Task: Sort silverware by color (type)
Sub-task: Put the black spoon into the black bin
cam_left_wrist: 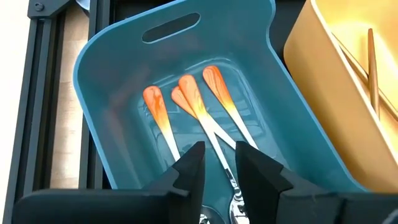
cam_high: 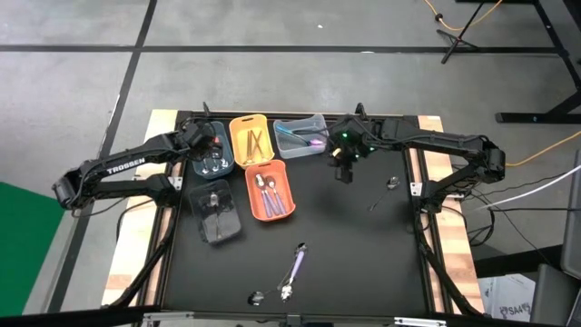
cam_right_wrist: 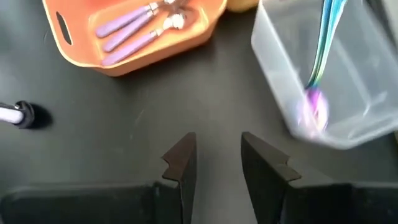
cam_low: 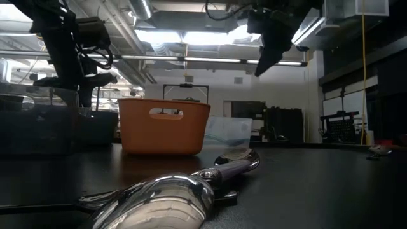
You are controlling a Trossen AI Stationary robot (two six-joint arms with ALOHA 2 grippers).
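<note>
Left gripper [cam_left_wrist: 219, 171], parted and empty, over orange-handled cutlery [cam_left_wrist: 186, 99] in the blue bin [cam_left_wrist: 112, 74]. Right gripper [cam_right_wrist: 217, 162] open, empty. Loose purple spoon [cam_high: 296, 265] lies near: light, stiff, slippery; grasp mid-handle.

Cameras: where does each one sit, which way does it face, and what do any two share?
High view: overhead, angled down; both arms, left gripper, right gripper.
Low view: table height, looking level over a purple-handled spoon; the arms hang from above.
Left wrist view: over the blue bin of orange-handled pieces; open fingers.
Right wrist view: over the table; open fingers.
Shared: the orange bin.
</note>
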